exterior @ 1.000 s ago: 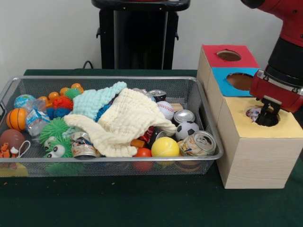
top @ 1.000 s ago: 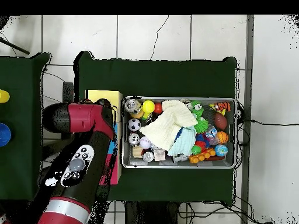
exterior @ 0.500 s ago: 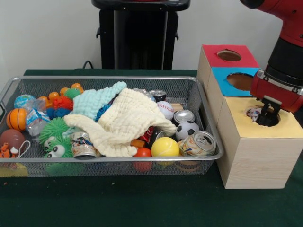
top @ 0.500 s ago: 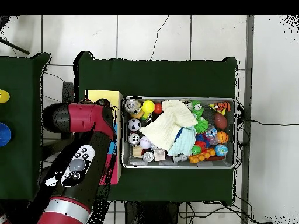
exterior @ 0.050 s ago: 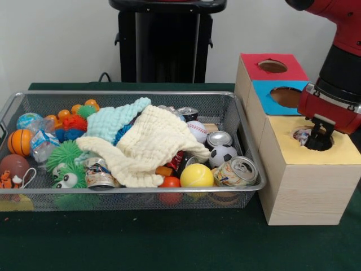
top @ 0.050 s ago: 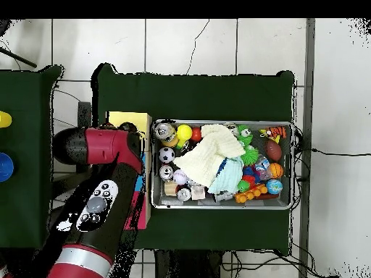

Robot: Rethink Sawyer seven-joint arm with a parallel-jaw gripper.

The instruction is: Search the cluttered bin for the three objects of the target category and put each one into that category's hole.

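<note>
Gripper [exterior @ 0.050 s ago: 317, 140] sits in the yellow box's hole [exterior @ 0.050 s ago: 312, 137]; can't tell if open or shut. Cans [exterior @ 0.050 s ago: 237, 171] lie in wire bin [exterior @ 0.050 s ago: 251, 186], well apart from it.

Behind my surface [exterior @ 0.050 s ago: 169, 243], draped in dark green cloth, stands a plain white wall [exterior @ 0.050 s ago: 56, 39]. Below, the floor [top @ 0.050 s ago: 217, 43] is pale tile with cables [top @ 0.050 s ago: 330, 156] trailing.

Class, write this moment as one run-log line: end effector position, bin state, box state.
end effector: at hole of yellow-topped box | wire bin: cluttered, cloths over balls and cans | blue and red holes: unoccupied
</note>
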